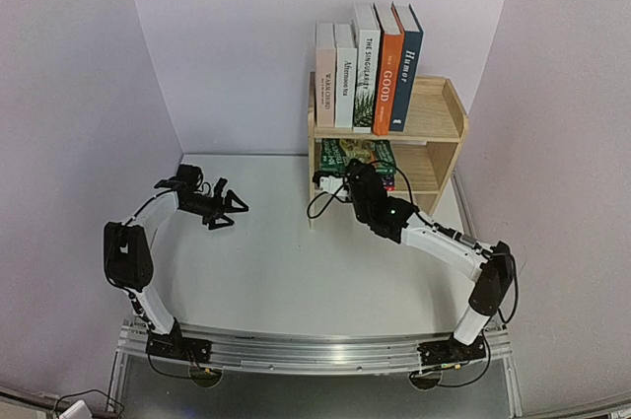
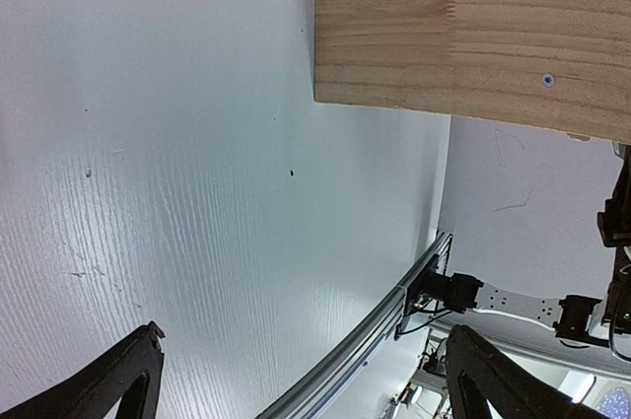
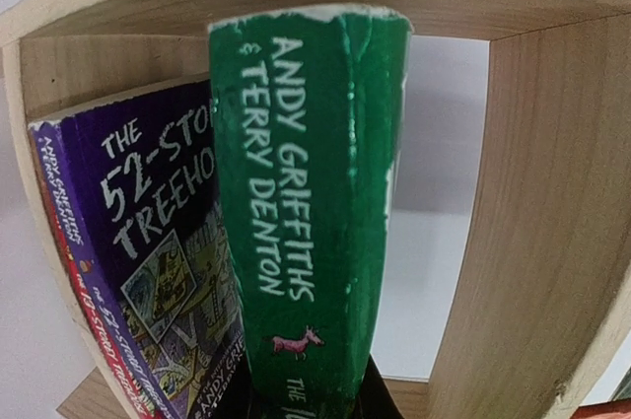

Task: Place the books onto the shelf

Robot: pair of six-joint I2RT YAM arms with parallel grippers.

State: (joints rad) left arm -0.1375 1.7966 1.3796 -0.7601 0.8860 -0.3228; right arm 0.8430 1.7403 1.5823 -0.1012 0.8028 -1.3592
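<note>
Green book [image 3: 306, 212] — held, at wooden shelf [image 3: 537, 232] opening

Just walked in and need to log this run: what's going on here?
The right claw is shut on a green Andy Griffiths and Terry Denton book, holding it at the lower tier of the wooden shelf, next to a purple 52-Storey Treehouse book already there. Five books stand upright on the top tier. The left claw hangs open over the white table, holding nothing.
</note>
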